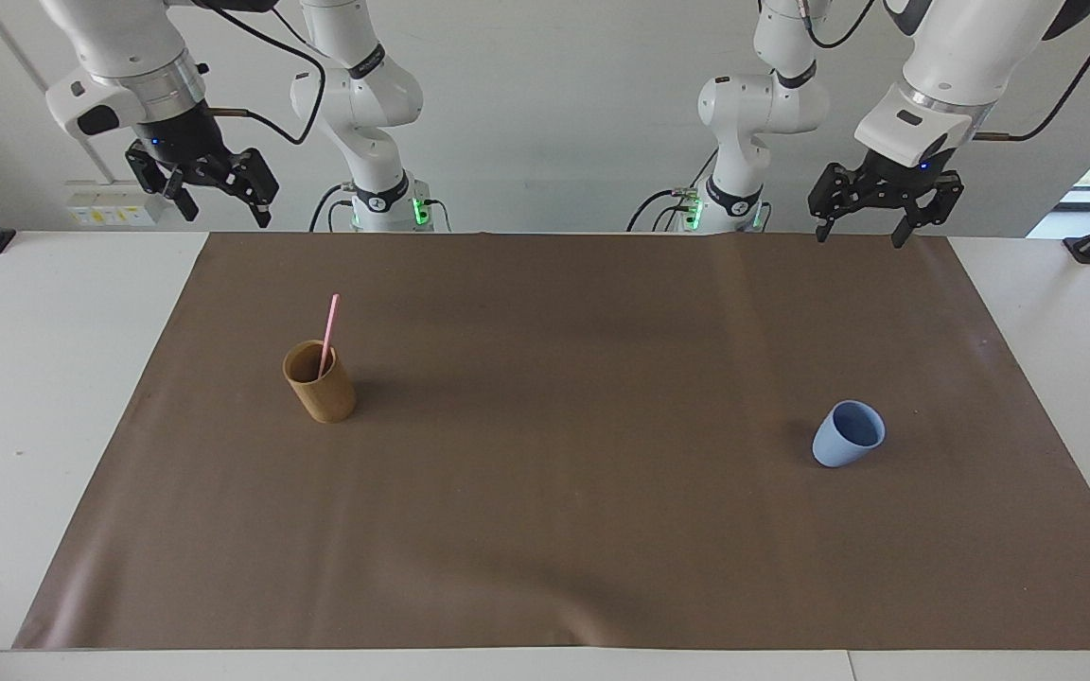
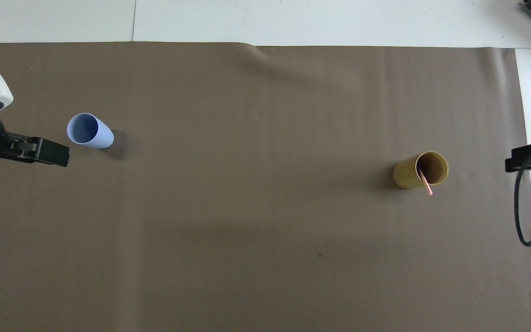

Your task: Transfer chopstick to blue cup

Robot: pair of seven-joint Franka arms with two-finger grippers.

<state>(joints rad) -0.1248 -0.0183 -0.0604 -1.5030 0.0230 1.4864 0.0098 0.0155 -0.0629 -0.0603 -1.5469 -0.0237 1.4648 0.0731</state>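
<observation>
The left gripper (image 1: 862, 230) has its two fingers spread wide apart and there is nothing between them; it hangs in the air over the brown mat (image 1: 564, 530), at the left arm's end of the table (image 1: 25, 397). The right gripper (image 1: 221, 206) is also wide open and holds nothing; it hangs high near the middle of the mat's short side, at the right arm's end. Both arms wait, well apart from the cups. The chopstick (image 1: 327, 334) stands in the tan cup (image 1: 320, 383), its lower part inside and its upper part sticking out above the rim, leaning a little against the rim. The tan cup stands upright on the mat toward the right arm's end. The blue cup (image 1: 848, 434) stands upright on the mat toward the left arm's end, a little farther from the robots than the tan cup, and its inside shows nothing in it. The two cups are well apart.
</observation>
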